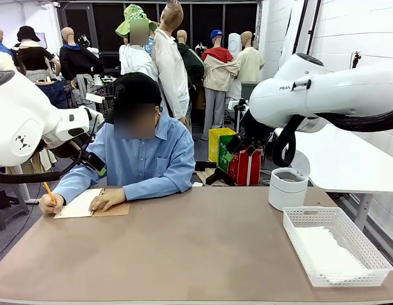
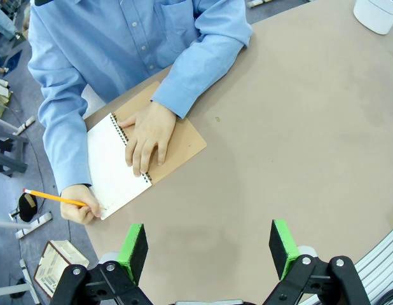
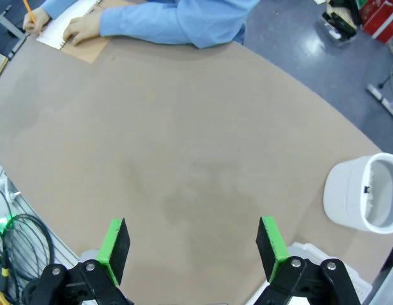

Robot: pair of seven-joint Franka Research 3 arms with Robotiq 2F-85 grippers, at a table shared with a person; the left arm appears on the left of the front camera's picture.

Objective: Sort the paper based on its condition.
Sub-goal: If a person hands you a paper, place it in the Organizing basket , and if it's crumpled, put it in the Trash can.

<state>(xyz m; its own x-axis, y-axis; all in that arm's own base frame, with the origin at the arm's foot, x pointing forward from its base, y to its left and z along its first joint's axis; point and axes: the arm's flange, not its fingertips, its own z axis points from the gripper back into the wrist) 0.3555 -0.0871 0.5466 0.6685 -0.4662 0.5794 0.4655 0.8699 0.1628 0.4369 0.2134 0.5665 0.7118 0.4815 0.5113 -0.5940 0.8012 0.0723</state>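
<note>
At the right end of the surface, white paper lies flat in the white lattice basket, near the robot's edge. Just beyond the basket, toward the far side, stands a white round bin with its top open; the right wrist view shows the same bin from above, with a hollow inside.

Across the surface at the far left, a person in a blue shirt sits writing. A spiral-bound notebook lies open on its brown cover, a white page facing up. One of the person's hands rests flat across the spiral binding, and the other hand holds a yellow pencil at the page's corner.

The left gripper hangs above the bare surface just beside the notebook, its green-padded fingers spread wide apart with nothing between them. The right gripper hangs above the bare middle of the surface, its fingers likewise spread wide and holding nothing.
</note>
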